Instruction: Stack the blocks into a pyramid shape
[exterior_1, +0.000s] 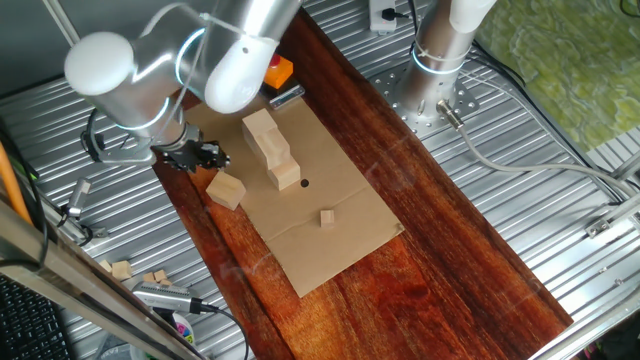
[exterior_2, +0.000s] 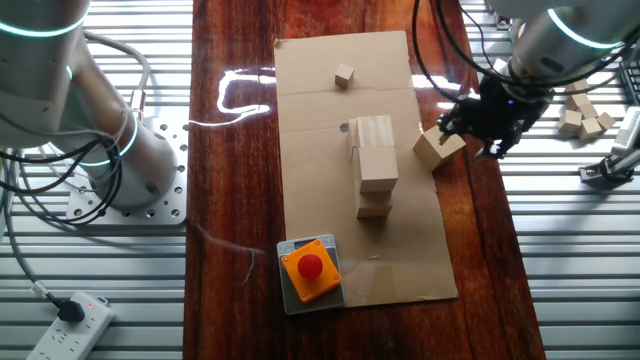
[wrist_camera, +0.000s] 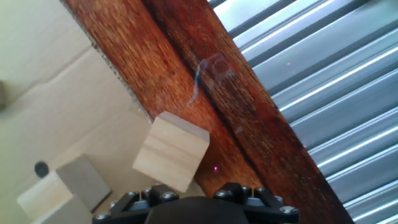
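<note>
- At the very bottom of the hand view sits the black body of the gripper (wrist_camera: 199, 208), and whether its fingers are spread or pressed together I cannot tell, since only its dark body shows here.
- Just beyond it lies a pale, plain-faced wooden block (wrist_camera: 171, 151), sitting on the cardboard's edge where it meets the dark reddish wooden counter (wrist_camera: 205, 81), turned at an angle to the board's grain.
- Over in the other fixed view, that same loose block (exterior_2: 439, 149) is right beside the dark gripper (exterior_2: 487, 125); contact between them cannot be made out from here.
- Left of it, on the flat brown cardboard sheet (exterior_2: 320, 110), stands the cluster of stacked pale wooden blocks (exterior_2: 373, 165), packed in a line along the sheet with at least one riding on top.
- One fixed view shows that cluster (exterior_1: 270, 148) as a stepped row, and the loose block (exterior_1: 227, 190) well apart from it, near the gripper (exterior_1: 200, 155).
- A tiny wooden cube (exterior_2: 345, 76) sits alone towards the far end of the cardboard.
- At the near end, an orange block with a red button (exterior_2: 311, 270) rests on a grey plate.
- Off the counter, a few small wooden pieces (exterior_2: 583, 115) lie on the ribbed metal surface.
</note>
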